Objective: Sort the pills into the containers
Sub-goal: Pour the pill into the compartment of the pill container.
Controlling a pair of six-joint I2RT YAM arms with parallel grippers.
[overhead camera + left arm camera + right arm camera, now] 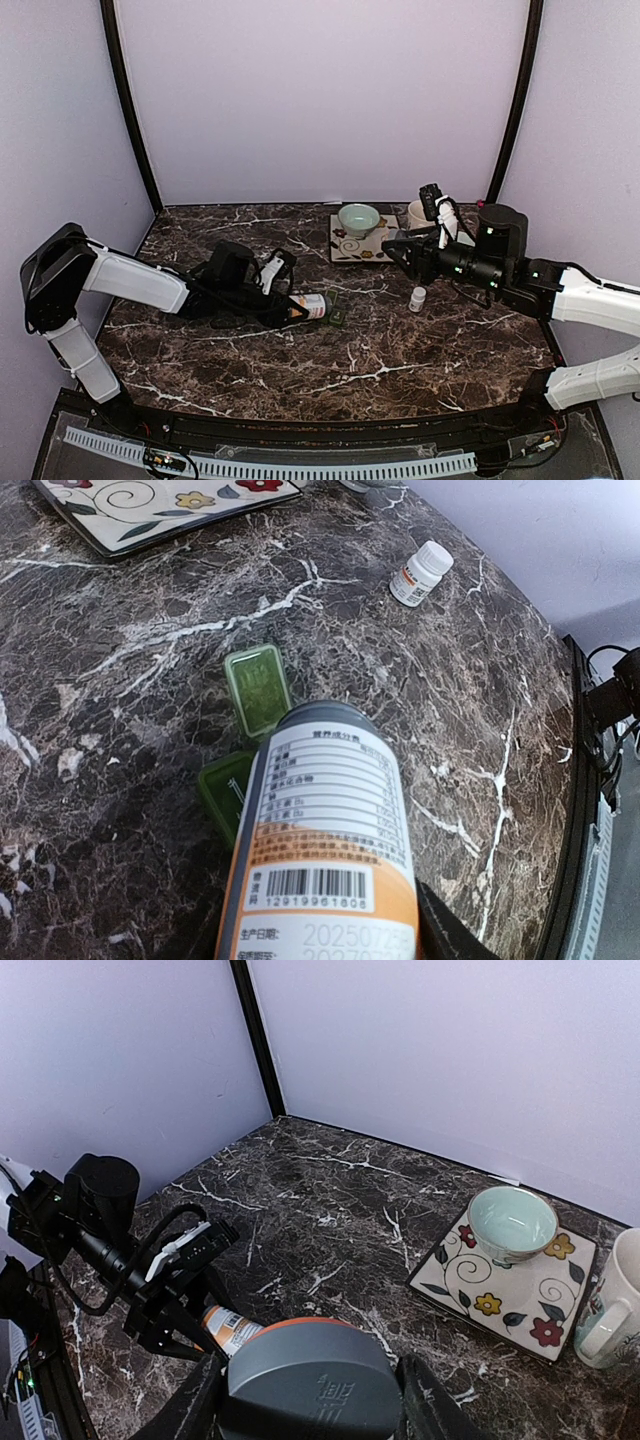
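Note:
My left gripper (pixel 280 300) is shut on a large bottle (pixel 325 840) with an orange and white label. It holds the bottle tipped, mouth down, over the dark green pill box (pixel 228 792). One hinged lid (pixel 258 688) of the box stands open. The box shows as a small green shape (pixel 338 317) in the top view, just past the bottle (pixel 311 307). No pills show in any view. My right gripper (pixel 310 1400) is shut on a grey lid with an orange rim (pixel 308 1375) and holds it above the table, right of centre (pixel 398 250).
A small white-capped bottle (pixel 417 298) stands upright right of the pill box, also in the left wrist view (pixel 420 572). At the back a flowered square plate (pixel 347 250) holds a pale green bowl (pixel 358 217). A mug (pixel 418 214) stands beside it.

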